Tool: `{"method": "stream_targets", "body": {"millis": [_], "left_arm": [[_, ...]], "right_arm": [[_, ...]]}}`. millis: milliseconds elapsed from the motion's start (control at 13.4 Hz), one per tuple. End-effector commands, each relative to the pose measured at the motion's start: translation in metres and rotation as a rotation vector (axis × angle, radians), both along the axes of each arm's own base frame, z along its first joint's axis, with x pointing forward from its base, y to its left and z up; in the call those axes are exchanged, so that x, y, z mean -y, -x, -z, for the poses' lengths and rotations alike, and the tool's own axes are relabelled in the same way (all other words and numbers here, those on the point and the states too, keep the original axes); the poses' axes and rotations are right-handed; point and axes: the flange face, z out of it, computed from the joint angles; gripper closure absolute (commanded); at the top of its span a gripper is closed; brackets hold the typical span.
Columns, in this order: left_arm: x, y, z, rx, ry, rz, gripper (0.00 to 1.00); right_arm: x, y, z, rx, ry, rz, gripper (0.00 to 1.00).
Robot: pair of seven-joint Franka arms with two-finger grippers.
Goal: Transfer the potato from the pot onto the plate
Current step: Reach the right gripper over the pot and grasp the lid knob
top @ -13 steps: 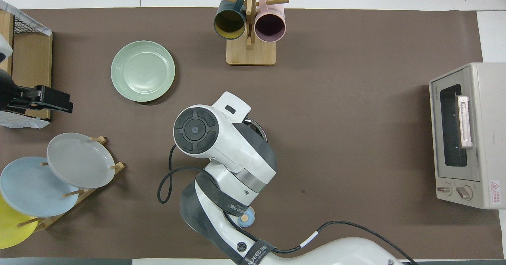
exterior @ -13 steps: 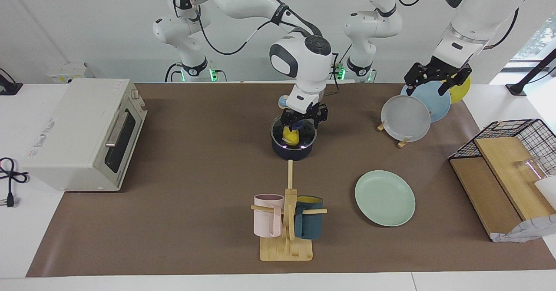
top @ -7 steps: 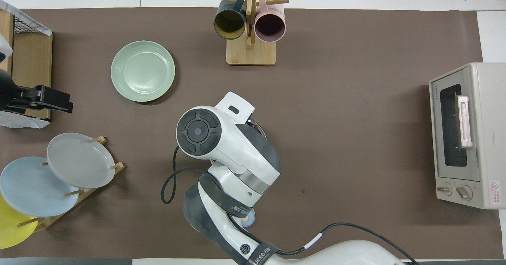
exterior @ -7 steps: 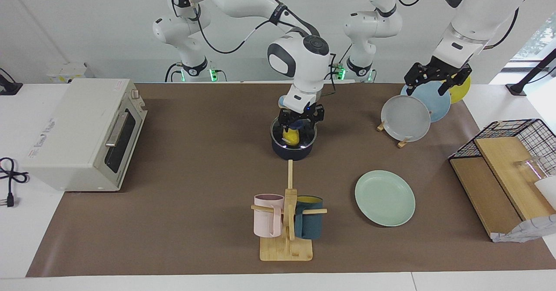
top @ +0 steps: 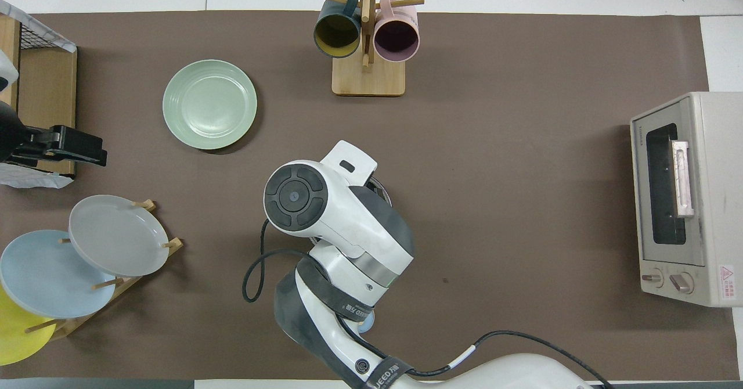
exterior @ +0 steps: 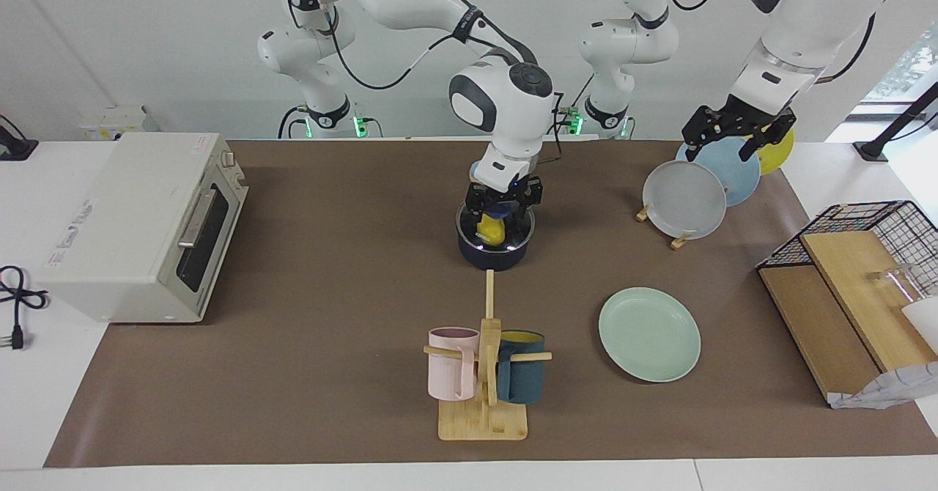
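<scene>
The yellow potato [exterior: 489, 231] sits inside the dark navy pot [exterior: 492, 258] at the middle of the table. My right gripper [exterior: 499, 211] reaches down into the pot and is open around the potato's top. The potato stands upright within the pot's rim. In the overhead view my right arm covers the pot except a sliver of its rim [top: 384, 189], and the potato is hidden. The mint-green plate [exterior: 649, 334] lies empty, farther from the robots than the pot, toward the left arm's end; it also shows in the overhead view [top: 209, 104]. My left gripper [exterior: 722, 143] waits open over the plate rack.
A rack with grey [exterior: 684, 199], light blue and yellow plates stands at the left arm's end. A wooden mug tree [exterior: 484, 374] with a pink and a teal mug stands farther from the robots than the pot. A toaster oven [exterior: 139, 223] and a wire basket [exterior: 872, 231] stand at the table's ends.
My right arm has shifted a little over the pot, and the potato now looks narrower and more upright between the fingers. The left arm has not moved.
</scene>
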Motion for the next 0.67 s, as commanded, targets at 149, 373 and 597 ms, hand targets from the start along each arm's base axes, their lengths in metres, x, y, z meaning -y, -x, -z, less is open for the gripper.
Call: {"method": "stream_targets", "body": {"millis": [149, 373, 597], "left_arm": [[-0.001, 0.010, -0.002, -0.011, -0.017, 0.006, 0.00], [-0.003, 0.009, -0.003, -0.006, -0.017, 0.003, 0.00], [-0.003, 0.010, -0.002, -0.009, -0.017, 0.003, 0.00]], "right_arm": [[0.006, 0.006, -0.007, 0.003, -0.001, 0.003, 0.56], [0.014, 0.002, -0.018, 0.003, -0.021, 0.019, 0.86], [0.022, -0.005, -0.031, 0.009, -0.031, 0.012, 1.00]]}}
